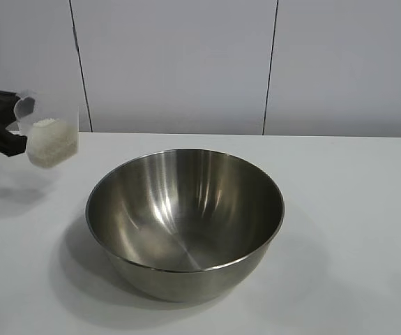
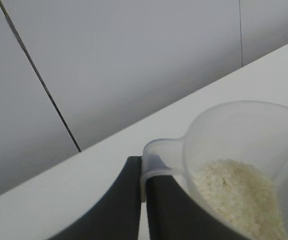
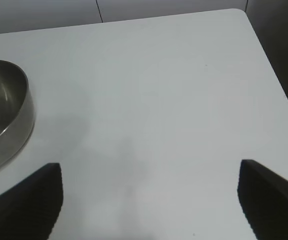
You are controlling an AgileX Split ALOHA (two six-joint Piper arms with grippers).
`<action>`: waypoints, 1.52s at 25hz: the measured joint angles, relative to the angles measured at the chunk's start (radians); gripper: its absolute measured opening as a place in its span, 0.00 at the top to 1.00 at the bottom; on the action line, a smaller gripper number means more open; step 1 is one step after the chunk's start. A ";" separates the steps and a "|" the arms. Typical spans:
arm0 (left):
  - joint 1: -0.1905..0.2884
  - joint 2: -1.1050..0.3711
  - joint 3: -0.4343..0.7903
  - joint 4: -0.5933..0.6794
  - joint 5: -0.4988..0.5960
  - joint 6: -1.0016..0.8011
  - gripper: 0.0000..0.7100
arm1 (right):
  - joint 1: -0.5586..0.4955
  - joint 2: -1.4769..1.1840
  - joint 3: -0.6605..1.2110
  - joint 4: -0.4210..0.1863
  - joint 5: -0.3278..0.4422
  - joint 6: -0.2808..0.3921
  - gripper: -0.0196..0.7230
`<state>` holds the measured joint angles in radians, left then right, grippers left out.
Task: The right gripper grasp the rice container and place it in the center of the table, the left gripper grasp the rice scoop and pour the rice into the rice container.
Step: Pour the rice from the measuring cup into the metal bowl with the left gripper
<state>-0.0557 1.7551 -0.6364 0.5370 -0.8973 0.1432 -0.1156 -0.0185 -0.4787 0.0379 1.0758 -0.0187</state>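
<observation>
Exterior view: my left gripper (image 1: 19, 143) pinches the scoop (image 1: 47, 136) by its handle, rice (image 1: 52, 139) inside, held above the table (image 1: 353, 209) near its far left edge. The bowl (image 1: 185, 223) sits mid-table. My right gripper (image 3: 149, 200) hangs spread wide near the right edge.

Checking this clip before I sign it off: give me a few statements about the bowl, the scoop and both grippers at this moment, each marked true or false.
1. The rice container holds rice. True.
2. The left gripper is shut on the rice scoop, holding it clear of the table. True.
3. The scoop is tipped over the bowl and rice is pouring out. False: it is upright, left of the bowl, with the rice inside.
4. The right gripper grips the bowl's rim. False: it is open over bare table, beside the bowl.
5. Spilled rice lies on the table. False: none shows.
</observation>
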 joint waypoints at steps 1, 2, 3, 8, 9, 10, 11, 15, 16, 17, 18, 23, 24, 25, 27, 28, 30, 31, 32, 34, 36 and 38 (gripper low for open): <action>-0.022 -0.030 -0.018 0.013 0.054 0.014 0.98 | 0.000 0.000 0.000 0.000 0.000 0.000 0.10; -0.047 -0.057 -0.042 0.023 0.107 0.026 0.98 | 0.000 0.000 0.000 0.000 0.000 0.000 0.10; -0.075 -0.078 -0.067 0.033 0.151 0.043 0.98 | 0.000 0.000 0.000 0.000 0.000 0.000 0.10; -0.226 -0.140 -0.166 0.057 0.402 0.208 0.98 | 0.000 0.000 0.000 0.000 0.000 0.000 0.10; -0.261 -0.140 -0.183 0.059 0.446 0.242 0.98 | 0.000 0.000 0.000 0.000 0.000 0.000 0.10; -0.296 -0.140 -0.200 0.060 0.482 0.282 0.98 | 0.000 0.000 0.000 0.000 0.000 0.000 0.10; -0.324 -0.140 -0.213 0.060 0.527 0.316 0.98 | 0.000 0.000 0.000 0.000 0.000 0.000 0.10; -0.425 -0.140 -0.246 0.060 0.624 0.436 0.98 | 0.000 0.000 0.000 0.000 0.001 0.000 0.10; -0.444 -0.140 -0.247 0.060 0.631 0.467 0.98 | 0.000 0.000 0.000 0.000 0.001 0.000 0.10; -0.464 -0.140 -0.250 0.060 0.636 0.493 0.98 | 0.000 0.000 0.000 0.000 0.001 0.000 0.10; -0.480 -0.140 -0.250 0.060 0.641 0.531 0.98 | 0.000 0.000 0.000 0.000 0.001 0.000 0.10; -0.567 -0.132 -0.252 0.060 0.665 0.758 0.98 | 0.000 0.000 0.000 0.000 0.001 0.000 0.10; -0.578 -0.125 -0.257 0.060 0.662 0.797 0.98 | 0.000 0.000 0.000 0.000 0.001 0.000 0.10; -0.588 -0.117 -0.261 0.060 0.656 0.851 0.98 | 0.000 0.000 0.000 0.000 0.001 0.000 0.10; -0.596 -0.096 -0.262 0.065 0.630 0.976 0.98 | 0.000 0.000 0.000 0.000 0.001 0.000 0.10; -0.598 -0.087 -0.262 0.074 0.619 1.057 0.98 | 0.000 0.000 0.000 0.000 0.001 0.000 0.10; -0.598 -0.064 -0.262 0.079 0.591 1.226 0.98 | 0.000 0.000 0.000 0.000 0.001 0.000 0.10; -0.598 -0.053 -0.262 0.079 0.579 1.291 0.98 | 0.000 0.000 0.000 0.000 0.001 0.000 0.10; -0.598 -0.044 -0.262 0.079 0.572 1.360 0.98 | 0.000 0.000 0.000 0.000 0.001 0.000 0.10; -0.598 -0.028 -0.262 0.080 0.558 1.465 0.98 | 0.000 0.000 0.000 0.000 0.001 0.000 0.10; -0.598 -0.023 -0.262 0.081 0.544 1.549 0.98 | 0.000 0.000 0.000 0.000 0.001 0.000 0.10; -0.598 -0.023 -0.262 0.082 0.528 1.616 0.98 | 0.000 0.000 0.000 0.000 0.001 0.000 0.10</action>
<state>-0.6542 1.7319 -0.8982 0.6191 -0.3694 1.7593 -0.1156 -0.0185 -0.4787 0.0379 1.0770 -0.0187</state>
